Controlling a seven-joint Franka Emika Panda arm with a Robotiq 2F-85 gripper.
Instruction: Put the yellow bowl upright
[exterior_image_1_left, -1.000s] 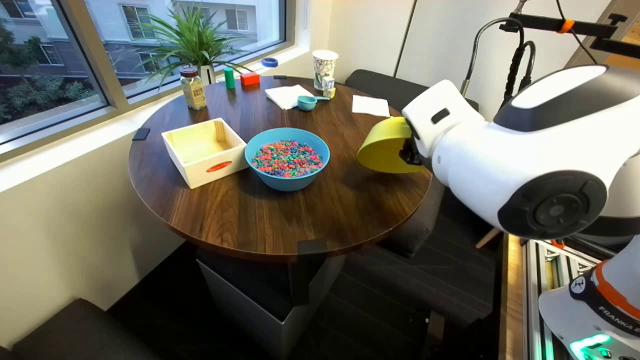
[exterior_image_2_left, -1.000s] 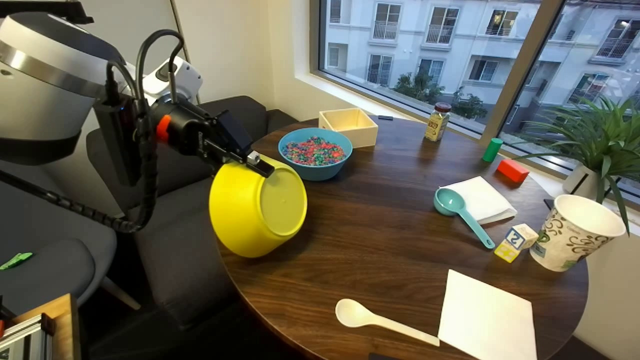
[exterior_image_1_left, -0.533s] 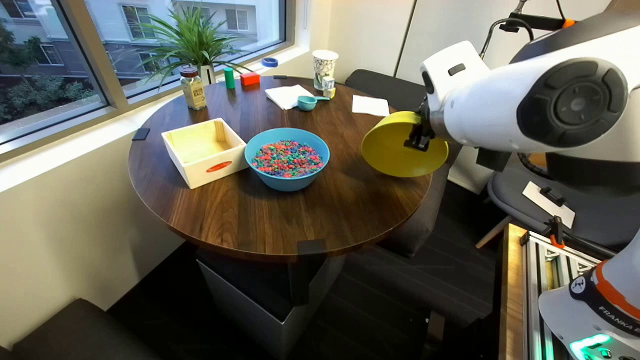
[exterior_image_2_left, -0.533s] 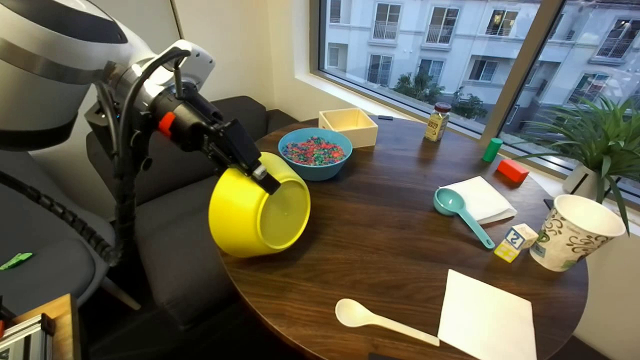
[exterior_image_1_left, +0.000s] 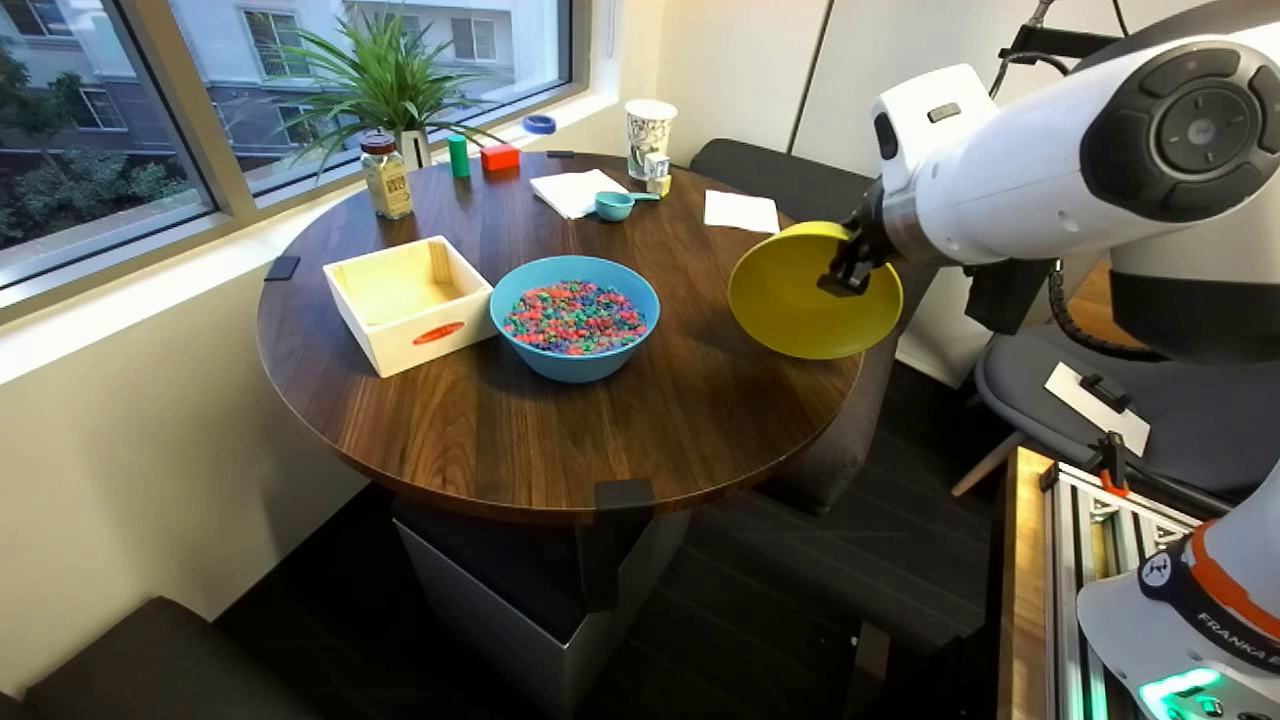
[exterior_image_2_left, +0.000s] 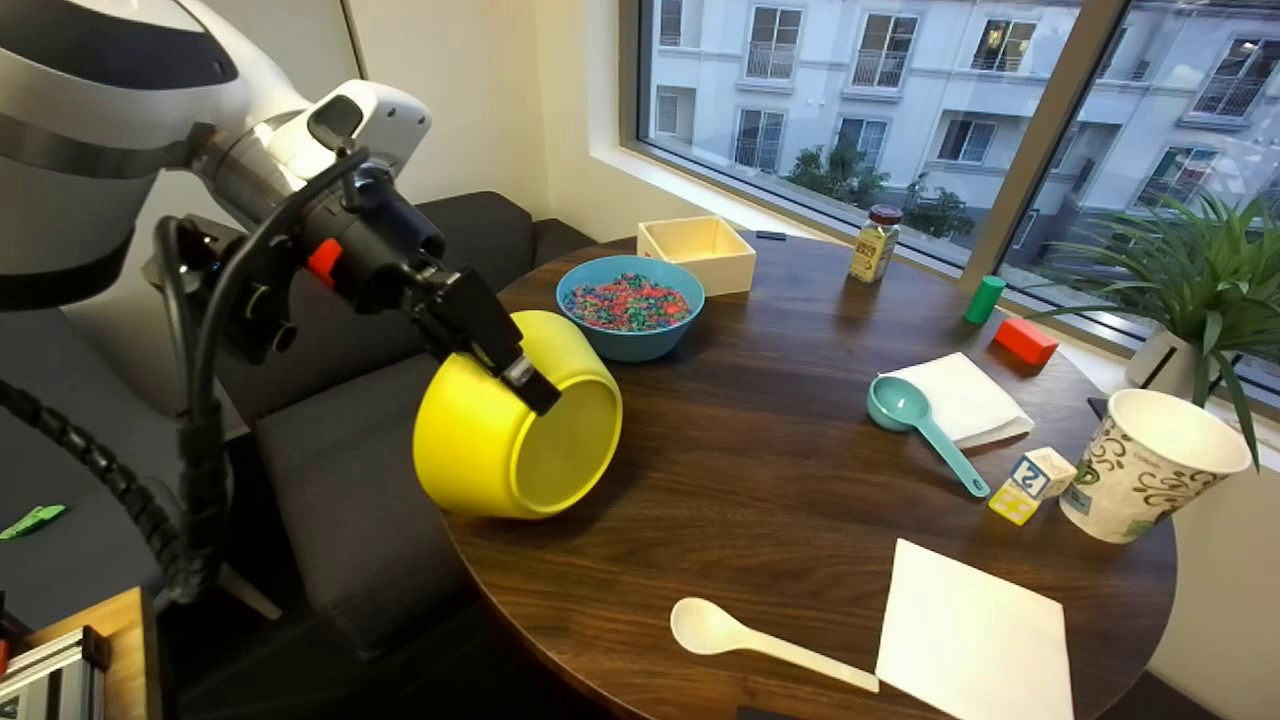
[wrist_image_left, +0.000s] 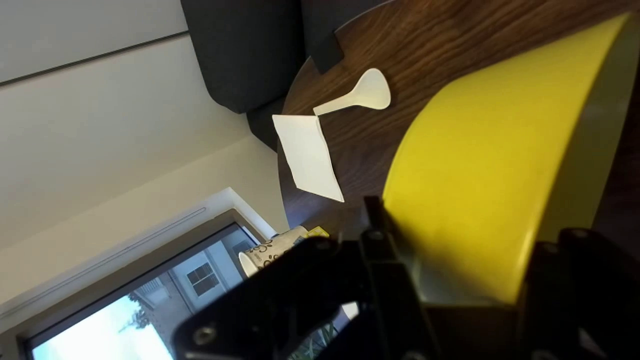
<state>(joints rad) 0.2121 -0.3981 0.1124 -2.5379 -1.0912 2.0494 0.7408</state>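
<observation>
Gripper (wrist_image_left: 472, 217) clamps the yellow bowl (exterior_image_2_left: 490, 435), which tilts with its base showing at the table's (exterior_image_2_left: 760, 480) nine o'clock in an exterior view; the bowl hides one finger there, and whether it touches the table is unclear. In the wrist view, from the bowl, come a spoon (wrist_image_left: 374, 91) at ten o'clock, a napkin (wrist_image_left: 310, 157) at nine, a cup (wrist_image_left: 272, 247) at eight, partly covered by the gripper, and beyond, a window (wrist_image_left: 145, 305), cut off.
</observation>
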